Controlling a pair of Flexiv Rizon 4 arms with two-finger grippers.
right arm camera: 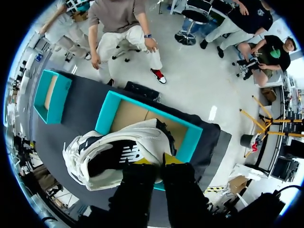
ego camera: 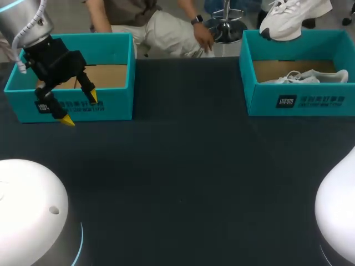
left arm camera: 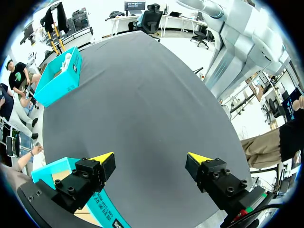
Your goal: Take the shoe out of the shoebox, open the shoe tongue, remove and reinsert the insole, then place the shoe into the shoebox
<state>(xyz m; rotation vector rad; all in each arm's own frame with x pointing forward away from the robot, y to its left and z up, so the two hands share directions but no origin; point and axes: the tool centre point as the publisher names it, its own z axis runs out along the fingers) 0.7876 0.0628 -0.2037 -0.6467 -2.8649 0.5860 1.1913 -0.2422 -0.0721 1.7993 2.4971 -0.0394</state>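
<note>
A white shoe [ego camera: 293,19] with a dark lining hangs above the back edge of the right teal shoebox [ego camera: 299,102]. In the right wrist view my right gripper [right arm camera: 157,160] is shut on the shoe's [right arm camera: 114,154] collar at the heel, over that open shoebox [right arm camera: 105,114]. The right gripper itself is out of the head view. My left gripper [ego camera: 80,107] hovers open over the front wall of the left teal shoebox [ego camera: 111,105]. In the left wrist view its fingers [left arm camera: 151,159] stand wide apart with nothing between them.
Another white shoe lies inside the right shoebox on its brown floor. The left shoebox [left arm camera: 102,209] shows brown cardboard inside. Dark table cloth [ego camera: 183,166] stretches between and in front of the boxes. The arms' white bases [ego camera: 28,210] sit at the near corners.
</note>
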